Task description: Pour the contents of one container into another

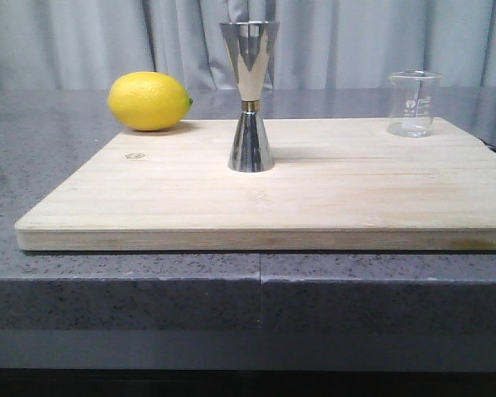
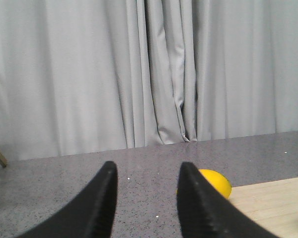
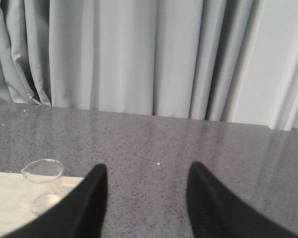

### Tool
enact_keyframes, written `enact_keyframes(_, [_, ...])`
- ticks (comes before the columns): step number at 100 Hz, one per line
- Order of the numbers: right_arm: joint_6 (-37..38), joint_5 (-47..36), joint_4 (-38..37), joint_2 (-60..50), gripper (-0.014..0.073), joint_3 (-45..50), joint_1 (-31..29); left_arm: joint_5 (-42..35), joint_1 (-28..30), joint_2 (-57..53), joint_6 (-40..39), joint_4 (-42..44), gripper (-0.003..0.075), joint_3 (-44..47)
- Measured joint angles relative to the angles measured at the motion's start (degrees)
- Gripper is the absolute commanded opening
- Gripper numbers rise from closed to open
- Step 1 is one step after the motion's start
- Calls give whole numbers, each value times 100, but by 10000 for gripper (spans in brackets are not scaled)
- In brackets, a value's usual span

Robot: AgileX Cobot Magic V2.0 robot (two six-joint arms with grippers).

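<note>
The glass beaker [image 1: 414, 102] stood upright at the cutting board's [image 1: 314, 198] far right corner, well apart from the steel jigger [image 1: 250, 97] at centre. Both grippers' jaws gaped, holding nothing.

Lemon [image 1: 149, 101]: bright yellow. Jigger [image 1: 250, 98]: mirrored steel with a thin gold band at the waist. Beaker [image 1: 413, 103]: clear glass, white printed marks. Board [image 1: 314, 198]: pale wood grain. Surface [image 1: 58, 149]: dark grey, speckled. Curtain [image 1: 83, 41]: light grey, pleated. Left end effector [image 2: 146, 171] and right end effector [image 3: 146, 171]: black.
</note>
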Motion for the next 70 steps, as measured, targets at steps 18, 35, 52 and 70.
enact_keyframes(18, [0,0,0,0,-67,0,0,0,0,0,0,0,-21,0])
enact_keyframes(35, [0,0,0,0,-69,0,0,0,0,0,0,0,-21,0])
enact_keyframes(52, [0,0,0,0,-69,0,0,0,0,0,0,0,-21,0])
enact_keyframes(70, [10,0,0,0,-69,0,0,0,0,0,0,0,-21,0])
